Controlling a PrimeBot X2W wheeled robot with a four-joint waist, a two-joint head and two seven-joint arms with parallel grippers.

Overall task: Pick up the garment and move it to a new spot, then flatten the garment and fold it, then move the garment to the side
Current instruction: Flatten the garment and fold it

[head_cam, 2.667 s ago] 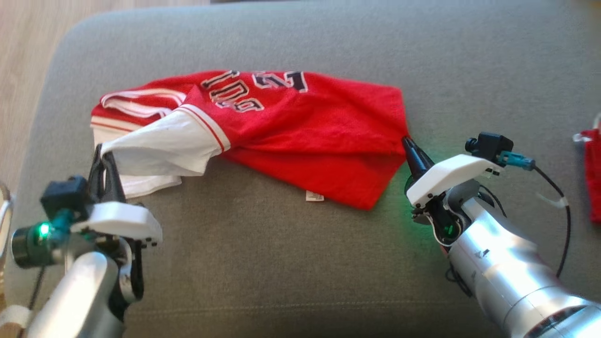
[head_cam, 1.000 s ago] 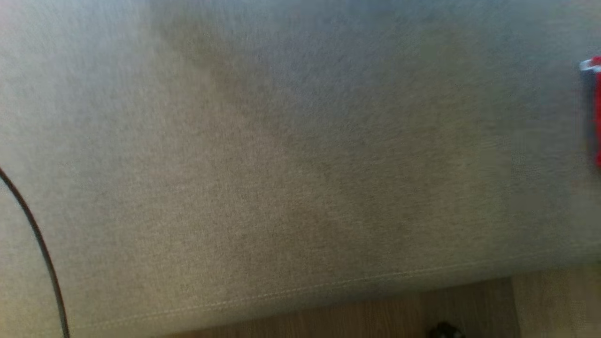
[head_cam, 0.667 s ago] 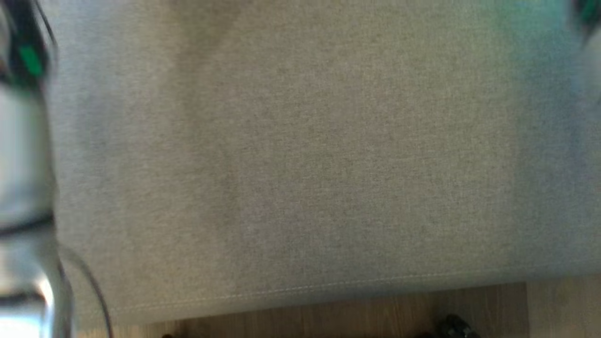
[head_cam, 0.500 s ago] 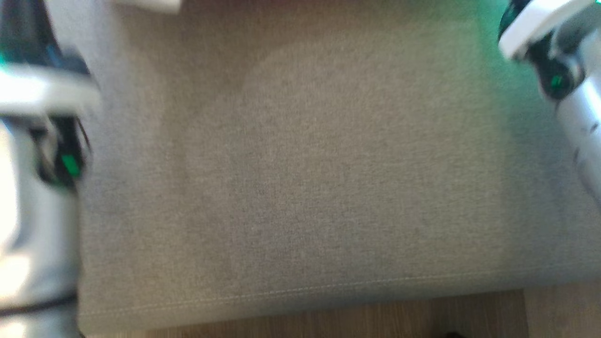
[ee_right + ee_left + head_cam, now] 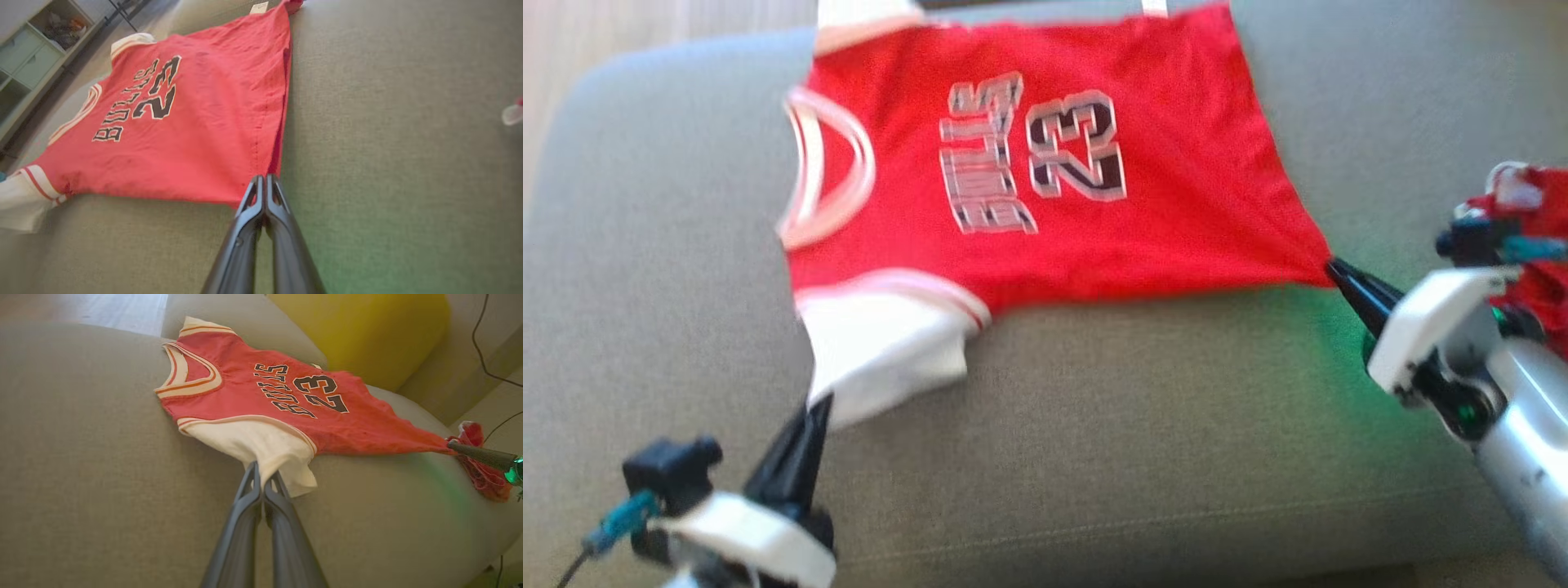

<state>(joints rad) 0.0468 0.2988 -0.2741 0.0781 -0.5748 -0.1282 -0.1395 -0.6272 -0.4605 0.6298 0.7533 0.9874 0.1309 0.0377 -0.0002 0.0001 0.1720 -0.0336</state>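
The garment (image 5: 1045, 180) is a red jersey with white sleeves and "BULLS 23" on its front, spread face up over the grey sofa cushion (image 5: 1094, 425). My left gripper (image 5: 818, 402) is shut on the near white sleeve (image 5: 261, 443), its fingers pinching the cloth (image 5: 263, 473). At the jersey's near hem corner, my right gripper (image 5: 1333, 265) is shut on the red fabric (image 5: 265, 177), which is pulled taut toward it. The far sleeve and far hem reach the top edge of the head view.
A second red garment (image 5: 1531, 237) lies bunched at the right of the cushion, close behind my right wrist. A yellow cushion (image 5: 359, 330) sits at the sofa's back. Wood floor (image 5: 645, 24) shows beyond the cushion's left end.
The jersey was crumpled with both grippers holding its edges; after blurred frames showing bare cushion as the camera swung, it now lies spread flat, print up, farther back on the cushion.
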